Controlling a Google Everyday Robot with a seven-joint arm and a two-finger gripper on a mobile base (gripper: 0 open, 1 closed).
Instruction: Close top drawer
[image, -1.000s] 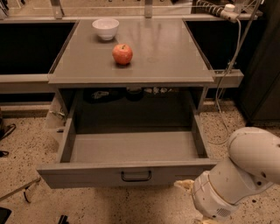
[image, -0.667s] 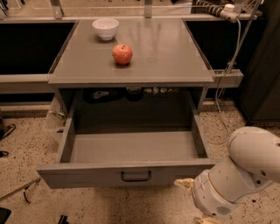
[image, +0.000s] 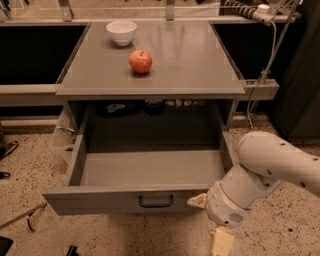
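The top drawer (image: 100, 200) is a wide grey metal drawer, pulled fully out below the grey cabinet top (image: 200, 65). Its inside is bare but for several small things at the back. Its broad front panel faces me, with a small dark loop handle (image: 155, 201) at the centre. My gripper (image: 199, 201) is at the lower right, on the end of the white arm (image: 270, 170). It sits right at the right end of the drawer's front panel, to the right of the handle. I cannot tell whether it touches the panel.
A red apple (image: 141, 61) and a white bowl (image: 121, 32) stand on the cabinet top. A cable (image: 265, 55) hangs down at the right. Dark recesses flank the cabinet. The floor (image: 30, 165) is speckled terrazzo, with dark cords at the left.
My gripper has moved slightly left and forward, closer to the right end of the drawer front. The drawer has not moved.
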